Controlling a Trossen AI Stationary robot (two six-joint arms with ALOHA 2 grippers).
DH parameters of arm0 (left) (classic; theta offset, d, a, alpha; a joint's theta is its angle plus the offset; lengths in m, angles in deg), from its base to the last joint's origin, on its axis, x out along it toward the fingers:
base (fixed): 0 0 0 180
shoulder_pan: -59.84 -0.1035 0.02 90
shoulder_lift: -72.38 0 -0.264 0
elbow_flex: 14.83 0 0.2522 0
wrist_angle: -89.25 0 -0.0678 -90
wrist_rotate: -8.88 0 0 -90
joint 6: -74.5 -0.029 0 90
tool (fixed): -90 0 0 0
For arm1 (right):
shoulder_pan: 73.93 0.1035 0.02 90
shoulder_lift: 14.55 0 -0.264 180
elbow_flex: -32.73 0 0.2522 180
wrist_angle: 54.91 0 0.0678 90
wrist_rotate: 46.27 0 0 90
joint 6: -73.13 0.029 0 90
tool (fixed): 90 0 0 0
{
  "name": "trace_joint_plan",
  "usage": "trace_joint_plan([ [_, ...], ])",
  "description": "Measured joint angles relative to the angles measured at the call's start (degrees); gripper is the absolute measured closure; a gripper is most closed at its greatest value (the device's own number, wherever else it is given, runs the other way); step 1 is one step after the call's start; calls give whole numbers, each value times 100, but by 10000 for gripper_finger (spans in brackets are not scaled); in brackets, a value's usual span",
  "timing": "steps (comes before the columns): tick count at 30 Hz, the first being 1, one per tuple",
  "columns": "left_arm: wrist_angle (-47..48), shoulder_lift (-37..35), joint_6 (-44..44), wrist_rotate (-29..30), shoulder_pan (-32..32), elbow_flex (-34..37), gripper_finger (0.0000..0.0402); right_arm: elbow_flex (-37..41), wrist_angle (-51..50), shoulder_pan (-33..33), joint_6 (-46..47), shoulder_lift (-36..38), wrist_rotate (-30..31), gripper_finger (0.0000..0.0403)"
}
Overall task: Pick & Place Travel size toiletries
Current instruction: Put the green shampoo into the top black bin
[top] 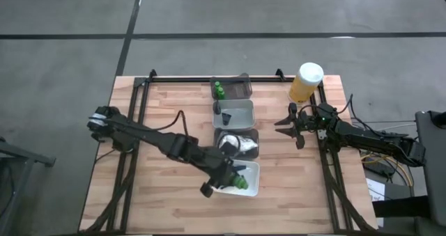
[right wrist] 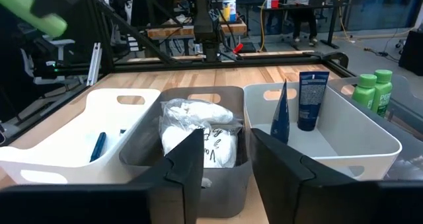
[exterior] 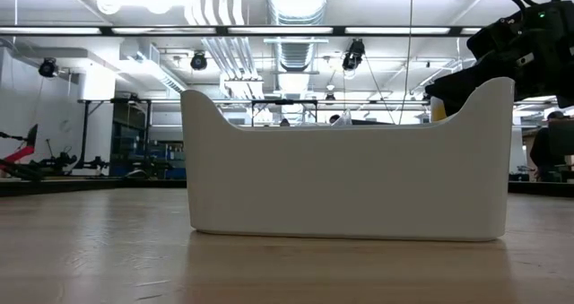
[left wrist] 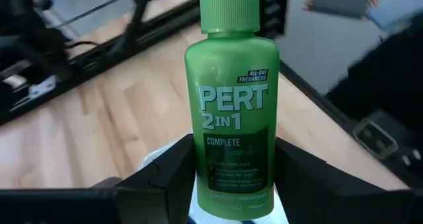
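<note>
A small bright green bottle (left wrist: 232, 98), its label reading "PERT 2 IN 1", was held at a slant between the fingers (left wrist: 168, 168) of the left end effector (top: 233, 179), which were clamped on its lower body. In the high view the bottle (top: 240, 183) was held over the white tray (top: 252, 187) that sat nearest the tabletop's front edge, the first in a row of four trays running from front to back along the middle of the tabletop (top: 160, 111).

Inside that white tray (right wrist: 132, 118) a slim dark blue stick (right wrist: 98, 145) lay on the floor. The grey tray (right wrist: 228, 95) just behind it held a heap of white crinkly packets (right wrist: 195, 135). In the next white tray (right wrist: 344, 121) a dark blue tube (right wrist: 311, 98) stood upright and a second dark tube (right wrist: 280, 115) leaned beside it. The grey tray (top: 240, 88) nearest the back edge held two more green bottles (right wrist: 371, 90), standing side by side.

The right end effector (top: 287, 123) hovered to the right of the row, level with the middle trays, its fingers (right wrist: 192, 161) spread apart and holding nothing. Behind it, near the tabletop's back right corner, stood a yellow container with a white cap (top: 306, 81).

In the low view the wall of the front white tray (exterior: 345, 165) filled the middle of the picture.
</note>
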Motion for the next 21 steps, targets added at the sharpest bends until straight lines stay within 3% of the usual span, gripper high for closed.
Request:
trace_joint_plan([
  [11,-25,-10,159,62,-437,-8,217,0,0,0,0,0,-1,253],
  [21,701,-351,-132,66,-1198,8,217,0,0,1,0,0,0,230],
])
